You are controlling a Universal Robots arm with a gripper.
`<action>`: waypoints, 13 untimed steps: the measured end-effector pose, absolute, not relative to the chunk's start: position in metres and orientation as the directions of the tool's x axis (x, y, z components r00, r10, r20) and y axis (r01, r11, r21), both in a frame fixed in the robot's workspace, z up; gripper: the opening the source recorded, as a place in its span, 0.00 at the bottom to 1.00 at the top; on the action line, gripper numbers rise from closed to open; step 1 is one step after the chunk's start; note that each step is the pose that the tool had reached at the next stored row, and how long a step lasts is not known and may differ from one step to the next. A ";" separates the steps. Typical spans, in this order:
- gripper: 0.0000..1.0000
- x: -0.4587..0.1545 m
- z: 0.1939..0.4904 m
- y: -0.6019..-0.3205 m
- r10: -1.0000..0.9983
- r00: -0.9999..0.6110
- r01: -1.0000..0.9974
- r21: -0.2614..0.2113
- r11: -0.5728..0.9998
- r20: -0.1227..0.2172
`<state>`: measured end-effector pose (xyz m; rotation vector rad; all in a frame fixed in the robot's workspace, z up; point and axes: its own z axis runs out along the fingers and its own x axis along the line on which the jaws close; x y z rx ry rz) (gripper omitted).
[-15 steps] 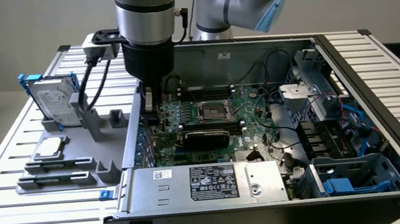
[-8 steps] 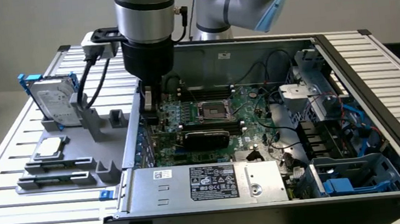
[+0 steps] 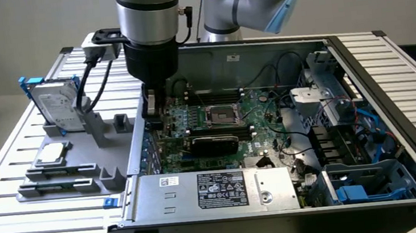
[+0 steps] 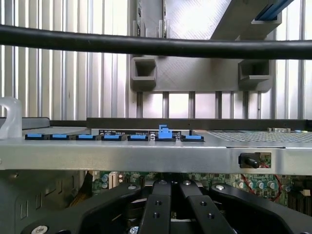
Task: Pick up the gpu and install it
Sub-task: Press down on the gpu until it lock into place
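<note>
Gripper: fingers pressing together, holding nothing, hanging inside the open computer case beside its rear wall. Gpu: black card sitting edge-down on the motherboard, just beside the fingers. Hard drive: standing upright in the grey holder on the worktop, well apart from the fingers.

Gpu: black card, standing on its edge crosswise on green motherboard inside open case, below CPU socket.
</note>
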<state>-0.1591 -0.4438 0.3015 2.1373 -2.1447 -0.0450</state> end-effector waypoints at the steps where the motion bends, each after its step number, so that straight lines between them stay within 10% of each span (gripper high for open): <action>1: 0.11 -0.159 0.301 -0.444 -0.998 -0.001 -0.995 0.101 0.007 0.059; 13: 0.11 -0.158 0.300 -0.443 -0.998 -0.002 -0.995 0.101 0.008 0.062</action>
